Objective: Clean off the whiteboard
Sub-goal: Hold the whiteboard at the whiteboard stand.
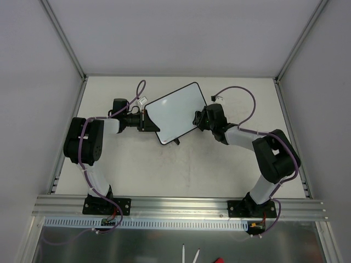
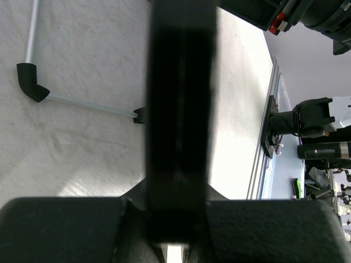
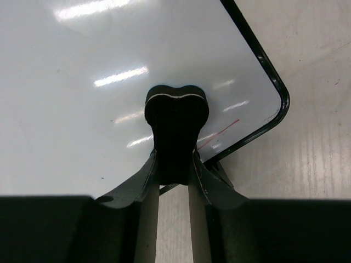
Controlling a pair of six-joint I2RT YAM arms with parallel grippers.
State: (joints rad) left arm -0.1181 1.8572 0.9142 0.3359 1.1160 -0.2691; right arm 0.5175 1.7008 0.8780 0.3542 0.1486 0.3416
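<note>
The whiteboard (image 1: 173, 112) lies tilted at the middle back of the table. Its white face is almost blank in the right wrist view (image 3: 82, 109). A thin red line (image 3: 219, 131) remains near its rounded lower right corner. My left gripper (image 1: 143, 119) is shut on the board's left edge, and the left wrist view shows that edge (image 2: 181, 82) as a dark bar between the jaws of the gripper (image 2: 178, 219). My right gripper (image 1: 198, 118) is shut on the black bone-shaped eraser (image 3: 176, 120). It holds the eraser against the board's right part, just left of the red line.
A black foot (image 1: 176, 142) sticks out under the board's near edge. A thin metal rod with a black elbow (image 2: 30, 82) shows beyond the board in the left wrist view. A purple cable with a white plug (image 1: 216, 98) lies at the back right. The aluminium rail (image 1: 175, 205) runs along the near edge.
</note>
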